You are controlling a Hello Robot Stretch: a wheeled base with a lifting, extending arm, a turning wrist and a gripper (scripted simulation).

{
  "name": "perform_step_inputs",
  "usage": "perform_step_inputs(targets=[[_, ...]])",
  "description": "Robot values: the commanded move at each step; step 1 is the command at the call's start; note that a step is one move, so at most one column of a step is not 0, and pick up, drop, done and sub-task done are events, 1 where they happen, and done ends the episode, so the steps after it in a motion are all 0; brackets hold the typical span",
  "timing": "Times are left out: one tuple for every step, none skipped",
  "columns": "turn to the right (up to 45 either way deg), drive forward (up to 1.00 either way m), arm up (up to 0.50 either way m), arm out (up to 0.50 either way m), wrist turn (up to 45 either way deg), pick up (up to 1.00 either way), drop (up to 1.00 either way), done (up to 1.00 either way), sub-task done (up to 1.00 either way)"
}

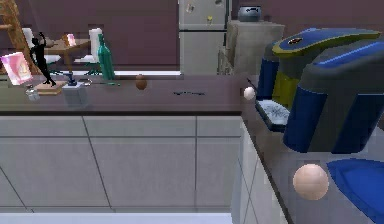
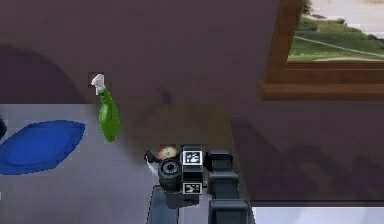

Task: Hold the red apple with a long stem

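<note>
Jutting over counter (image 2: 95,190), arm (image 2: 226,203); pincer (image 2: 158,159) near reddish blob (image 2: 170,149).

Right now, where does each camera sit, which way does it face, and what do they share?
Forward view: on the robot, looking ahead and somewhat down at a corner counter with a coffee machine; no robot body in frame.
Arm side view: on the robot's body, looking out sideways over a counter with a spray bottle, toward a window; arm and gripper show.
Shared: probably the blue plate.

Dark arm (image 2: 228,203) extended outward, hand (image 2: 158,161) at its far end, turned left
</note>
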Motion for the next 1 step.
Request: perform_step_inputs(targets=[[0.0,0.0,0.0,0.0,0.0,1.0,0.0,0.0,0.0]])
